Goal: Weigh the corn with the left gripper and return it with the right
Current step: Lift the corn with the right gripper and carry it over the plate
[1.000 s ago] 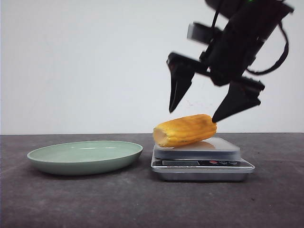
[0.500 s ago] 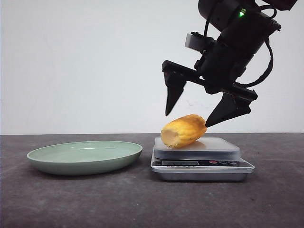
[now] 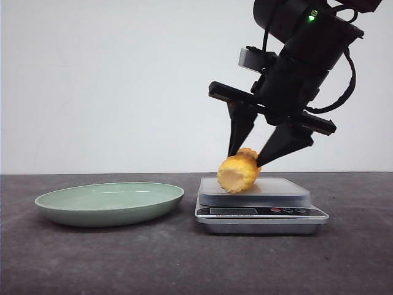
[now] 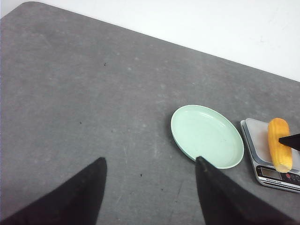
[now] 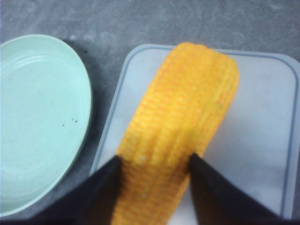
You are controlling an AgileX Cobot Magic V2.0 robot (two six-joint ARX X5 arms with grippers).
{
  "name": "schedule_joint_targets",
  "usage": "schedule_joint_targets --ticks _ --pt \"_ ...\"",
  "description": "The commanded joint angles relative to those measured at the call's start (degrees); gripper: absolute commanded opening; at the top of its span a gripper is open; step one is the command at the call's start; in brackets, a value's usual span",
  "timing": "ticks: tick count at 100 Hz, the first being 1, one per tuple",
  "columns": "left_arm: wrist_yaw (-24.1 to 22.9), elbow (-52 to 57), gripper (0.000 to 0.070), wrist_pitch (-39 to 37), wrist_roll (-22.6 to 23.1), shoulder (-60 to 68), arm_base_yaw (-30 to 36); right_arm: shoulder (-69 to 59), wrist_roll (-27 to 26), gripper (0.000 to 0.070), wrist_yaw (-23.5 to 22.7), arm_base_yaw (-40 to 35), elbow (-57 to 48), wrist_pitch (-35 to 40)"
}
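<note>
The corn [image 3: 237, 175] lies on the platform of the silver scale [image 3: 276, 212], its pale cut end facing the front camera. My right gripper [image 3: 247, 157] comes down from above, and its two black fingers press on both sides of the cob. In the right wrist view the fingers of the right gripper [image 5: 154, 158] clamp the corn [image 5: 183, 117] over the scale's platform [image 5: 262, 140]. My left gripper [image 4: 150, 161] is open and empty, high above bare table. From there the corn [image 4: 279, 143] and scale [image 4: 255, 138] show far off.
A pale green plate [image 3: 110, 203] sits on the grey table to the left of the scale; it also shows in the left wrist view [image 4: 206, 136] and the right wrist view [image 5: 37, 117]. A white wall stands behind the table.
My right gripper has come down and closed its fingers onto the corn. The corn has turned on the scale, so its cut end now faces the front camera.
</note>
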State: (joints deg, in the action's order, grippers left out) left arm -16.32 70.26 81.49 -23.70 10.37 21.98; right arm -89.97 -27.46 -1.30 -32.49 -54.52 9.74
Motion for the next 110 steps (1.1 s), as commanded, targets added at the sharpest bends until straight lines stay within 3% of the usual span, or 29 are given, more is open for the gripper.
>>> schedule_joint_targets --ticks 1,4,23,41,54,77,110 --pt "-0.2 0.6 0.0349 1.2 0.7 -0.2 0.1 -1.4 -0.4 0.0046 0.5 -0.4 -0.7 1.0" --pt "-0.2 0.6 0.0349 1.2 0.8 -0.2 0.1 -1.4 -0.3 0.0 1.1 -0.4 -0.7 1.2" --pt "-0.2 0.6 0.0349 1.2 1.0 -0.2 0.1 -1.4 -0.2 0.0 4.4 -0.4 -0.7 1.9" --pt "-0.2 0.6 0.0349 1.2 1.0 -0.2 0.1 1.7 1.7 0.0 4.3 -0.4 -0.8 1.5" --pt "-0.2 0.6 0.0349 1.2 1.0 -0.2 0.1 6.5 6.0 0.0 1.9 -1.9 -2.5 2.3" --pt "-0.4 0.6 0.0349 1.2 1.0 -0.2 0.1 9.0 10.3 0.0 -0.4 -6.4 -14.5 9.8" --pt "-0.4 0.6 0.0349 1.2 1.0 -0.2 0.1 -3.6 10.0 0.0 -0.2 -13.3 -28.9 10.0"
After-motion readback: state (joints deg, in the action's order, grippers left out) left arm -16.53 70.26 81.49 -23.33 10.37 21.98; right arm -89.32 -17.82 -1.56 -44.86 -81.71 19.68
